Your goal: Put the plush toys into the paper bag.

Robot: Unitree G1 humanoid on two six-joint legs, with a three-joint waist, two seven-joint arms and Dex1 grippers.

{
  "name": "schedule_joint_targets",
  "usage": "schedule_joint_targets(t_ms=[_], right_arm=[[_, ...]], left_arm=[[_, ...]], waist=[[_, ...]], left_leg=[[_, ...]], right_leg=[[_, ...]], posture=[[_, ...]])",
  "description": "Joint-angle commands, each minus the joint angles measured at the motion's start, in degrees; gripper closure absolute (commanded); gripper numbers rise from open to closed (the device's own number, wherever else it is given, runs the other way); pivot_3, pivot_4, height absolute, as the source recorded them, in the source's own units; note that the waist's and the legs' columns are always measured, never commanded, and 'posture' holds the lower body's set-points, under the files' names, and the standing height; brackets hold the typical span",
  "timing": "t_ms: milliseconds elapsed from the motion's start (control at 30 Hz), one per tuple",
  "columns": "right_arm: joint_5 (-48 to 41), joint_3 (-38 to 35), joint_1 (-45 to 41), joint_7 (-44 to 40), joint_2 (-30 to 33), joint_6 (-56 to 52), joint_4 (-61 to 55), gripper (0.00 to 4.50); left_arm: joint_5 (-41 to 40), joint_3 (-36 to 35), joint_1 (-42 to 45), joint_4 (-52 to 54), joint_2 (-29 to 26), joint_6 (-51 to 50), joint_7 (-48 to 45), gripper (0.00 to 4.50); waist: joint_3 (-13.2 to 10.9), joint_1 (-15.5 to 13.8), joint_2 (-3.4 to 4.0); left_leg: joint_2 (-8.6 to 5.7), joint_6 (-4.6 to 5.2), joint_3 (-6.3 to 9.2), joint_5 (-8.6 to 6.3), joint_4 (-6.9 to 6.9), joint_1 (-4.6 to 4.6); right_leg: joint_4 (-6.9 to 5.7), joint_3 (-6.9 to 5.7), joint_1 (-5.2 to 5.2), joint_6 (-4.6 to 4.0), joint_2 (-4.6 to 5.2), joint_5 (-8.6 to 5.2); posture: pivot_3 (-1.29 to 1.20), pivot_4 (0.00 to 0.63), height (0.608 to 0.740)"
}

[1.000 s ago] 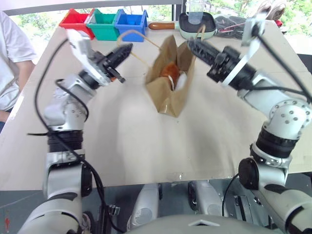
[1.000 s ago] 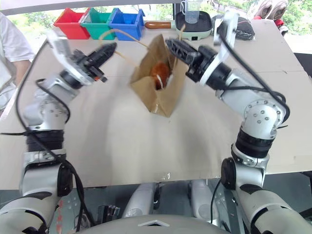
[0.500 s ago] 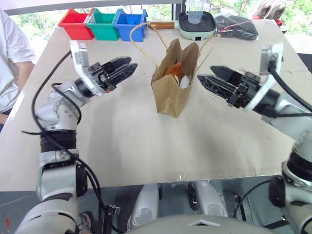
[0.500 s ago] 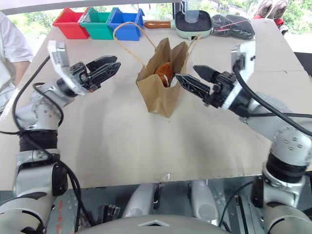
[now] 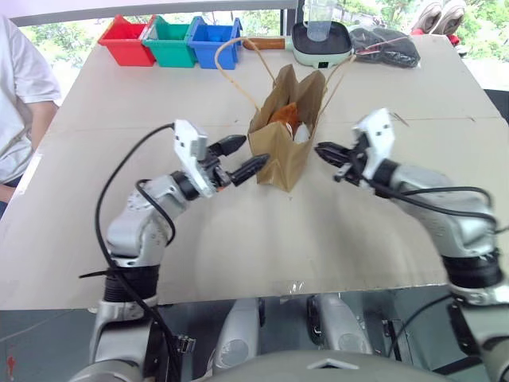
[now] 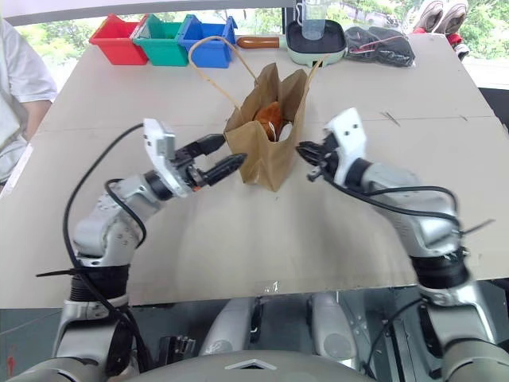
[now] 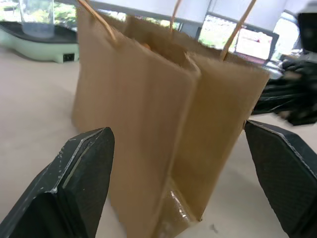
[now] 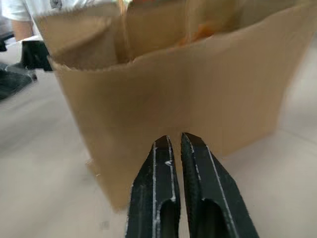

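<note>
The brown paper bag [image 5: 280, 147] stands upright on the table with its mouth open and both loop handles free. Inside it sit the plush toys: the orange-brown one [image 5: 285, 114] and a bit of the white one [image 5: 301, 134]. My left gripper [image 5: 254, 150] is open, low by the bag's left side, and in the left wrist view its fingers [image 7: 74, 188] spread to either side of the bag [image 7: 148, 114]. My right gripper [image 5: 319, 150] is shut and empty, its tips [image 8: 174, 140] pointing at the bag's right wall [image 8: 198, 89], just short of it.
Red [image 5: 126, 38], green [image 5: 172, 41] and blue [image 5: 213, 40] bins line the table's back left. A pale green cooker [image 5: 321, 40] with a clear cup and a black bundle [image 5: 386, 44] sit at the back. A person in a white shirt [image 5: 20, 95] stands at the left.
Both grippers let go of the handles and came down beside the bag. The bag, lifted and tilted before, now stands on the table. The left gripper opened; the right opened, then shut again.
</note>
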State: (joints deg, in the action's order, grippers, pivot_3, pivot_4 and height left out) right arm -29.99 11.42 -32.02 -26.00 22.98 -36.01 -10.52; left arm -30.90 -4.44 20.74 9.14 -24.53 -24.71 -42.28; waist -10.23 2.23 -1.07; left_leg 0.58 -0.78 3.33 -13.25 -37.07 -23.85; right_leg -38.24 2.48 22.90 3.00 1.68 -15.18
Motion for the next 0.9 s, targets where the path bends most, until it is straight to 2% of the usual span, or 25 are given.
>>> schedule_joint_targets(t_ms=[33, 133, 267, 467, 533, 600, 700, 833, 900], right_arm=[[2.41, 0.32, -3.16, -3.14, -2.63, 4.46, 2.23, 4.47], [3.98, 1.53, -4.24, -5.94, -6.05, 6.95, 6.49, 4.47], [6.09, 1.63, -5.15, -7.35, -9.47, 9.18, 10.2, 4.47], [7.8, 0.45, -4.27, -7.62, -12.11, 9.97, 11.45, 4.47], [7.28, -1.08, -3.19, -7.42, -10.94, 8.58, 8.53, 4.5], [5.55, -3.91, -1.13, -6.84, -8.47, 5.58, 2.61, 4.5], [3.75, -6.14, 3.5, -7.03, -3.56, 0.63, -6.94, 4.5], [3.61, -7.09, 10.59, -8.6, 4.36, -2.61, -17.35, 4.5], [3.71, -8.66, 14.17, -8.09, 7.14, -3.02, -22.56, 4.5]], left_arm=[[2.84, 0.89, -0.25, 3.23, -0.52, 3.66, 0.22, 0.0], [2.47, 2.29, -0.32, 4.76, 2.25, 3.31, 2.13, 0.0], [6.06, 3.1, -0.53, 3.77, 4.11, 4.65, 6.09, 0.0], [9.77, 3.56, -0.21, 2.31, 8.46, 4.06, 14.04, 0.0], [11.93, 4.02, -0.27, 1.12, 9.75, 4.89, 16.53, 0.51], [13.25, 4.54, 0.01, -0.23, 11.19, 5.99, 17.9, 1.22], [13.4, 4.56, 0.5, -1.39, 12.56, 6.87, 18.25, 2.66], [12.18, 4.1, 1.59, -2.77, 12.26, 7.37, 15.95, 4.45], [10.37, 2.9, 3.32, -4.74, 10.38, 8.78, 11.49, 4.45]], waist=[[0.0, -0.07, 0.0], [0.01, -0.38, -0.01], [0.01, -0.38, 0.0], [0.01, -0.34, -0.01], [0.01, -0.52, 0.0], [0.01, -0.52, 0.0], [0.01, -1.52, -0.01], [0.01, -1.41, -0.01], [0.01, -1.3, -0.01]], left_leg=[[0.0, 0.0, 0.0, 0.0, 0.0, 0.0], [-0.01, 0.0, 0.01, 0.0, -0.01, -0.01], [-0.05, 0.0, 0.02, 0.0, -0.03, -0.01], [-0.05, 0.0, 0.06, 0.0, -0.07, 0.03], [-0.07, 0.0, 0.06, 0.0, -0.08, 0.02], [-0.09, 0.0, 0.06, 0.0, -0.09, 0.02], [-0.13, 0.0, 0.11, 0.0, -0.12, -0.03], [-0.15, 0.01, 0.1, -0.01, -0.13, -0.02], [-0.13, 0.01, 0.08, -0.01, -0.13, 0.02]], right_leg=[[0.0, -0.01, 0.0, 0.0, 0.01, 0.0], [0.03, -0.02, -0.01, 0.0, 0.04, 0.0], [0.02, -0.04, -0.03, 0.0, 0.08, 0.0], [-0.14, -0.05, -0.02, 0.0, 0.07, 0.0], [-0.15, -0.06, -0.02, 0.0, 0.08, 0.0], [-0.16, -0.05, -0.02, 0.0, 0.1, 0.0], [-0.14, -0.1, -0.02, 0.01, 0.14, 0.0], [-0.13, -0.1, -0.03, 0.01, 0.15, 0.0], [-0.16, -0.08, -0.04, 0.01, 0.11, 0.0]], posture=[[0.0, 0.15, 0.74], [0.0, 0.15, 0.74], [0.0, 0.15, 0.74], [0.0, 0.15, 0.74], [0.0, 0.15, 0.74], [0.0, 0.15, 0.74], [0.0, 0.15, 0.74], [0.0, 0.15, 0.74], [0.0, 0.15, 0.74]])
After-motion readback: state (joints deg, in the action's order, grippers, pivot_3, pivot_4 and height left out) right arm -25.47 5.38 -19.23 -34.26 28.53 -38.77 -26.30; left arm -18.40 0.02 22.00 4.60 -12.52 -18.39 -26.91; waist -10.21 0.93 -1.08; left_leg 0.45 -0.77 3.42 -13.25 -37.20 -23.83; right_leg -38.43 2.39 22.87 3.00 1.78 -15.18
